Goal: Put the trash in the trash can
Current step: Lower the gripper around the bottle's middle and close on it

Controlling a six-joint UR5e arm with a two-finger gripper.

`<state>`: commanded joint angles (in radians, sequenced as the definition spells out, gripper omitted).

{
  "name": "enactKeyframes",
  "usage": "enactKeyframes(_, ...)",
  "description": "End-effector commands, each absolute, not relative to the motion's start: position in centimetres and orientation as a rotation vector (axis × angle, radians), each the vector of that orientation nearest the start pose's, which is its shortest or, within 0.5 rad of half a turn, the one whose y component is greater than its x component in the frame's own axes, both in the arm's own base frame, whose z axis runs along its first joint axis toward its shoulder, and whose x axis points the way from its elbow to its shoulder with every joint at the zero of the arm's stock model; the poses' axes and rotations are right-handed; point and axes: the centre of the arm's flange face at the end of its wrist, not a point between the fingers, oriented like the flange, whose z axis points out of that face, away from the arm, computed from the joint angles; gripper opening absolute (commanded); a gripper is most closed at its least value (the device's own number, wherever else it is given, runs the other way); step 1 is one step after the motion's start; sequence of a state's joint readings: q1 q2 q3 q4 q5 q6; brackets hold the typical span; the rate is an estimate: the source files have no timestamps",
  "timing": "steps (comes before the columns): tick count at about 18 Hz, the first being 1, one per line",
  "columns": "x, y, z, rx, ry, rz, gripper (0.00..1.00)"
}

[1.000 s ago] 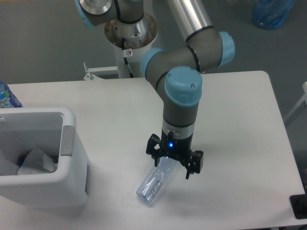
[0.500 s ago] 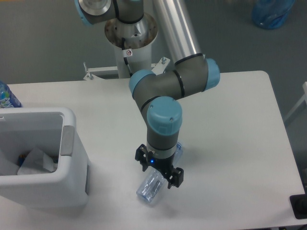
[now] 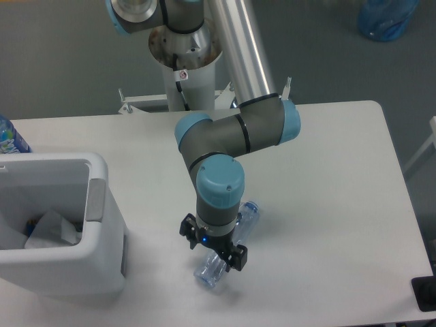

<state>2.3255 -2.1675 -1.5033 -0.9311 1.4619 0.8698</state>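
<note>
my hand (image 3: 212, 253) wide, straddling bottle (image 3: 227, 246) lying on table (image 3: 327, 204) under it | bin (image 3: 95, 266) off to one side | risk: smooth crushed plastic may squirt out at closing

One fixed camera, high and in front of the table (image 3: 340, 170) — looking down, moderately near.

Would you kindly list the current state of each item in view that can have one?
crushed clear bottle: lying on its side on the table, gripper over its middle.
gripper: lowered astride the bottle; wide open.
crumpled white wrapper: inside the trash can.
trash can: upright, open at the top.
blue-labelled bottle: upright at the left edge.
</note>
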Motion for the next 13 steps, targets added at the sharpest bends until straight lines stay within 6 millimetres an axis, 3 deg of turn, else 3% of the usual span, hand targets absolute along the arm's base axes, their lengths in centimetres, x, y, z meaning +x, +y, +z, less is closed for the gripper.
enactKeyframes(13,-36.7,60.3,21.4,-2.988,0.178,-0.003,1.0)
